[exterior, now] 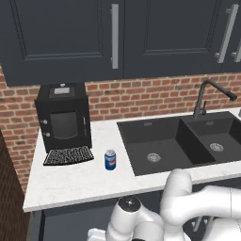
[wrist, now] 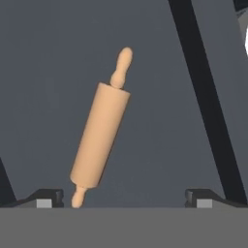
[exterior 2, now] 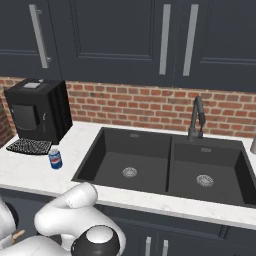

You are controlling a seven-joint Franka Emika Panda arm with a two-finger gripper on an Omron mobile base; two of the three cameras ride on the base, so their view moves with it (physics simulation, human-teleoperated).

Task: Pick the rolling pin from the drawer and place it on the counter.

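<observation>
Hand cam looks down into the open drawer (wrist: pixel 160 121). Rolling pin (wrist: pixel 100 140) lies flat on its dark floor, alone in there as far as seen, long axis slanted, one handle toward the left fingertip, other handle pointing away. Gripper (wrist: pixel 123 198) hangs above it, fingers (wrist: pixel 46 198) spread wide, nothing between them. Pin sits toward the left finger, not centred in the gap. Judgement: approach phase, claw kept wide so it can straddle the barrel; a shift over the barrel and a wrist turn across the pin's axis look needed before descent.

Arm is folded low below the counter (exterior: pixel 70 183) edge, consistent w/ reaching down into the drawer. Counter carries a soda can (exterior: pixel 110 159) and a coffee machine (exterior: pixel 63 117) at left; sink (exterior: pixel 179 141) basins hold nothing. Bare slab near the can = likely drop spot.
</observation>
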